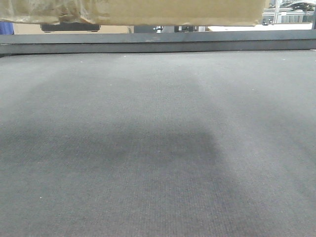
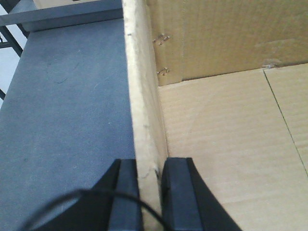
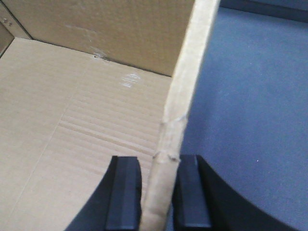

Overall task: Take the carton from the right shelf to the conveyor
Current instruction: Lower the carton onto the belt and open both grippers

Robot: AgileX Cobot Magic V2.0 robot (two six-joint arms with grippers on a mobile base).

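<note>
Carton (image 1: 133,12) is seen at the top edge of the front view, its taped lower edge above the far rail of the conveyor (image 1: 158,148). A broad soft shadow is cast on the belt beneath, so the box is judged to be hanging clear of it, not set down. Right shelf is not in view.

Left claw (image 2: 151,168) is clamped on the carton's left wall, one finger outside and one inside. Right claw (image 3: 158,163) is pinched on the opposite wall in the same manner. The bare cardboard floor is seen in both wrist views. The right wall's rim is creased just above the pinch.

Step judged: lowering onto the belt. Both arms are best brought down together and level, so that the base is landed flat — any tilt would be taken up by the thin walls, which could buckle at the crease. Release is best withheld until the base is fully borne by the belt, then both claws opened and lifted straight up.
</note>
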